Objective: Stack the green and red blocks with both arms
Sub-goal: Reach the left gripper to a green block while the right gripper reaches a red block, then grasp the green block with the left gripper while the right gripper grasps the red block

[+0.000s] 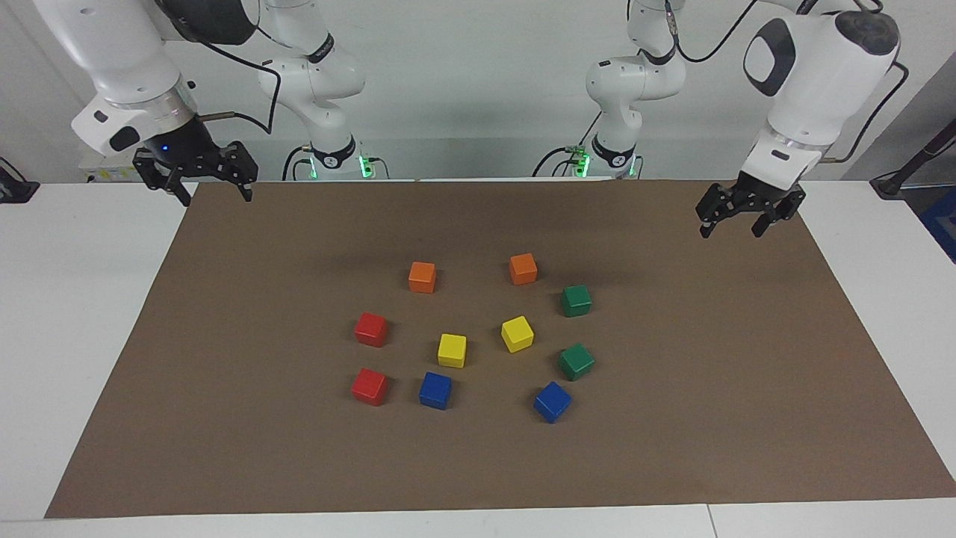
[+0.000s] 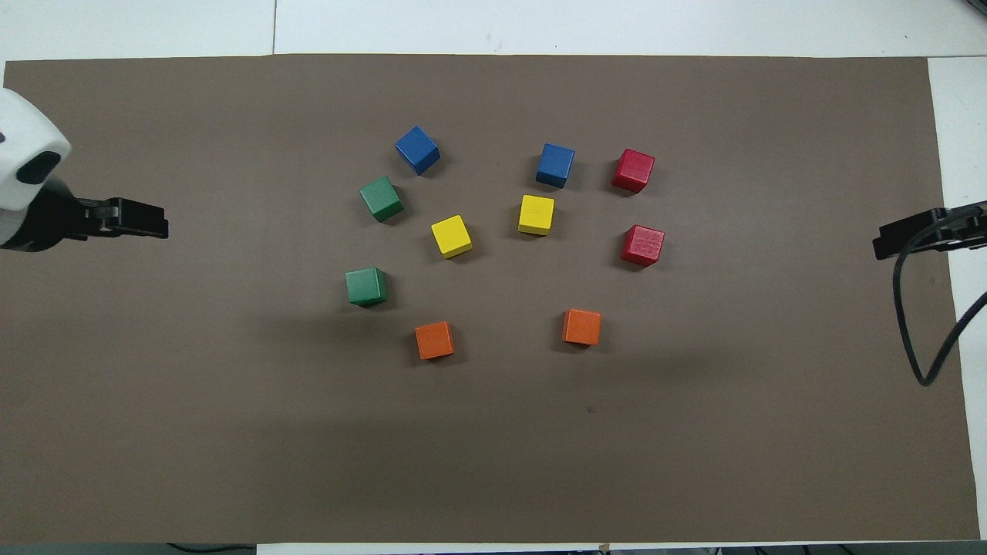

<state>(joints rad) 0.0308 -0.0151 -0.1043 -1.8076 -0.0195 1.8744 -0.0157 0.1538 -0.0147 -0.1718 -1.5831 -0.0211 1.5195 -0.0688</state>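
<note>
Two dark green blocks (image 1: pixel 576 300) (image 1: pixel 576 362) sit on the brown mat toward the left arm's end of the cluster; they also show in the overhead view (image 2: pixel 366 286) (image 2: pixel 381 198). Two red blocks (image 1: pixel 371 329) (image 1: pixel 370 386) sit toward the right arm's end, and show from overhead too (image 2: pixel 642 245) (image 2: pixel 633 170). All lie apart, none stacked. My left gripper (image 1: pixel 730 230) (image 2: pixel 154 228) is open and empty, in the air over the mat's edge region. My right gripper (image 1: pixel 214 196) (image 2: pixel 885 245) is open and empty over the mat's edge at its end.
Two orange cubes (image 1: pixel 422 276) (image 1: pixel 523 268) lie nearest the robots. Two yellow cubes (image 1: pixel 452 350) (image 1: pixel 517 333) lie in the middle of the cluster. Two blue cubes (image 1: pixel 435 390) (image 1: pixel 552 401) lie farthest. The brown mat (image 1: pixel 224 418) covers the white table.
</note>
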